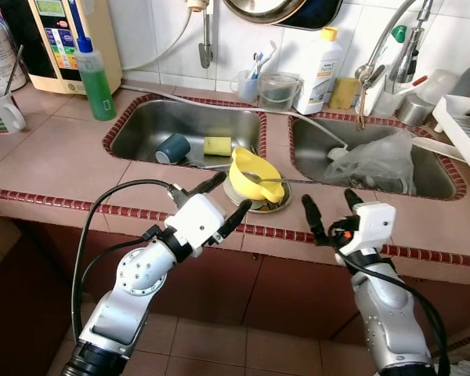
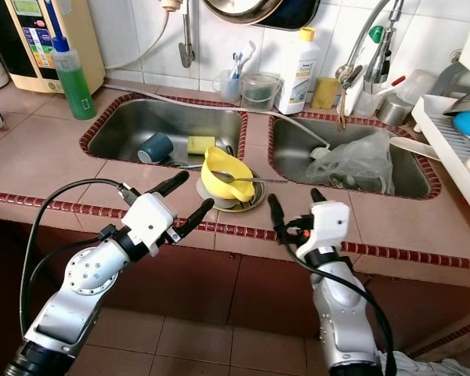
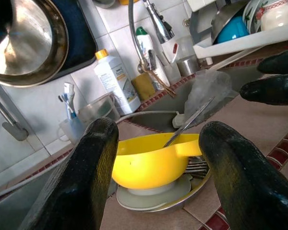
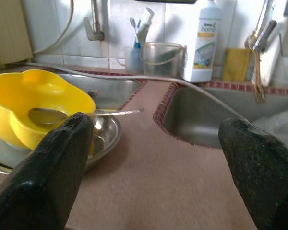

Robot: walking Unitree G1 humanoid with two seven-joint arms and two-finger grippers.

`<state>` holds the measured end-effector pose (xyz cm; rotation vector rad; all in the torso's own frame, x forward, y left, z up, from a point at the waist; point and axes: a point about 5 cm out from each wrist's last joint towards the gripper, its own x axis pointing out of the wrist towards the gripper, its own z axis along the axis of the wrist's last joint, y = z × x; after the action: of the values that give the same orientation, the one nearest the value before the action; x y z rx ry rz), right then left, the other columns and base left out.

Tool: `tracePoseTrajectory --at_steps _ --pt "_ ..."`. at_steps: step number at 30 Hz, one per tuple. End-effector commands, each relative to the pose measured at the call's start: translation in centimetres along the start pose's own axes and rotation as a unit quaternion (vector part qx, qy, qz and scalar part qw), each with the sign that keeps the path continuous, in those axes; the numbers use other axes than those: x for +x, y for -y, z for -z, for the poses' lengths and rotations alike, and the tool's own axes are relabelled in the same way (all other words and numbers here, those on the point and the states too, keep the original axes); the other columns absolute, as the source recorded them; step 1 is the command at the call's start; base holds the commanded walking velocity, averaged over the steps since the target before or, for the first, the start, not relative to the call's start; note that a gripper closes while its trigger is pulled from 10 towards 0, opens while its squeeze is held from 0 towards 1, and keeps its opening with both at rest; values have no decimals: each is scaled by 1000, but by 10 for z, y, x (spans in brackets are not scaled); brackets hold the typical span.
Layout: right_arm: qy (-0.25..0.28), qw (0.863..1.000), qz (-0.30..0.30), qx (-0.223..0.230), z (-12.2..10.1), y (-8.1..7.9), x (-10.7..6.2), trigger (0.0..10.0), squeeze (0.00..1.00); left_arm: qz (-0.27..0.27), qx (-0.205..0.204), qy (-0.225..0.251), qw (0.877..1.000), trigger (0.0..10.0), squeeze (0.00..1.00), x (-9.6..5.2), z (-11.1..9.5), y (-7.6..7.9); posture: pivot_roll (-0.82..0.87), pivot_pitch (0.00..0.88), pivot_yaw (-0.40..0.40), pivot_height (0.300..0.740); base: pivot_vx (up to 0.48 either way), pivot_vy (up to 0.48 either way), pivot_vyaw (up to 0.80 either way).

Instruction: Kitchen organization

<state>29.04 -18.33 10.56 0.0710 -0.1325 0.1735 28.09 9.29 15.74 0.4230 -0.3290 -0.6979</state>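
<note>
A yellow bowl (image 1: 249,174) with a spoon (image 1: 260,178) in it sits on stacked plates (image 1: 258,200) on the surface (image 1: 55,153), between 2 sinks. The left tool (image 1: 219,202) is spread wide, just beside the bowl at its 8 o'clock. The right tool (image 1: 329,210) is spread too, near the bowl at its 4 o'clock. A blue cup (image 1: 172,147) and a sponge (image 1: 217,145) lie in the left sink (image 1: 141,125), at 10 o'clock from the bowl.

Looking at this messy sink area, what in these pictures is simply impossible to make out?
- What lies under the crumpled plastic bag in the right sink: the bag covers it.
- The dishes stacked below the yellow bowl: the bowl hides most of them.
- The dish rack: cut off by the right eye view's edge.
- The fine print on the white bottle label: too small to read.
</note>
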Motion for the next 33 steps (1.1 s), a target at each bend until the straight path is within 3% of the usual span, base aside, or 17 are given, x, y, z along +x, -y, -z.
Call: tracePoseTrajectory --at_steps 1,8,17,23,33 --pt "-17 1000 9 7 7 7 -4 10000 0 9 11 8 1000 10000 0 3 -5 0 65 0 -35 740 0 0 0" --pt "-30 997 24 71 17 13 -5 10000 0 15 5 -5 1000 10000 0 5 -4 3 71 0 -27 740 0 0 0" --pt "-2 987 -18 161 8 4 9 10000 0 40 2 -25 999 10000 0 9 0 13 71 0 -17 740 0 0 0" --pt "35 967 -34 251 -4 4 23 10000 0 49 8 -20 999 10000 0 15 -4 16 74 0 -6 740 0 0 0" --pt "55 939 -37 337 -5 10 34 10000 0 50 6 -22 998 10000 0 16 -5 15 84 0 -1 740 0 0 0"
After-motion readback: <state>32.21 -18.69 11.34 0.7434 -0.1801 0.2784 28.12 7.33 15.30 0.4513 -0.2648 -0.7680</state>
